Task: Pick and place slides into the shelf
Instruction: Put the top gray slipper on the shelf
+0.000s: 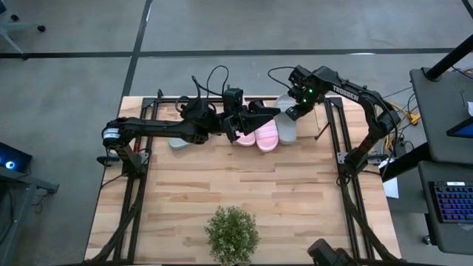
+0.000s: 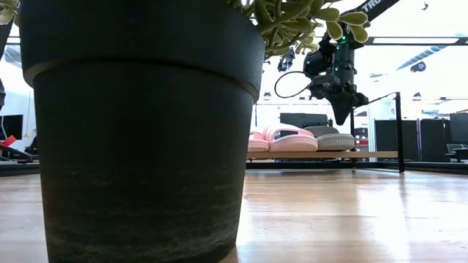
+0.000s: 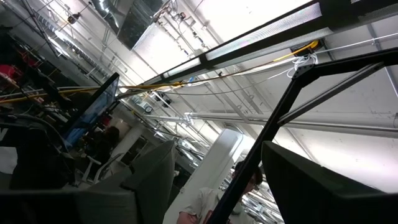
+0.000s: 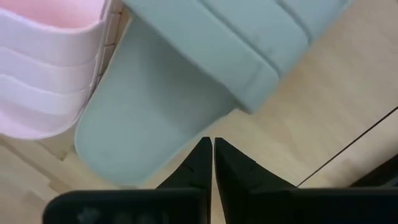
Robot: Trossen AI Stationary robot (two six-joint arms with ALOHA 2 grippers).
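Two pale pink slides [image 1: 260,134] lie side by side on the shelf [image 2: 365,155], soles down, with a light grey slide [image 1: 287,131] to their right. A second grey slide [image 1: 177,142] lies farther left, partly under the left arm. My right gripper [image 4: 209,144] is shut and points down above the right grey slide's heel end [image 4: 130,130]; in the low view the right gripper [image 2: 342,113] hangs clear above that slide [image 2: 330,139]. My left gripper [image 1: 270,112] is open and tilted upward over the pink slides, holding nothing; the left wrist view faces the ceiling.
A potted plant [image 1: 232,235] stands at the table's near edge, and its dark pot [image 2: 139,131] blocks the low view's left half. Black metal frame rails [image 1: 334,125] run along the table's sides. Bare plank tabletop [image 1: 244,185] lies between the shelf and the plant.
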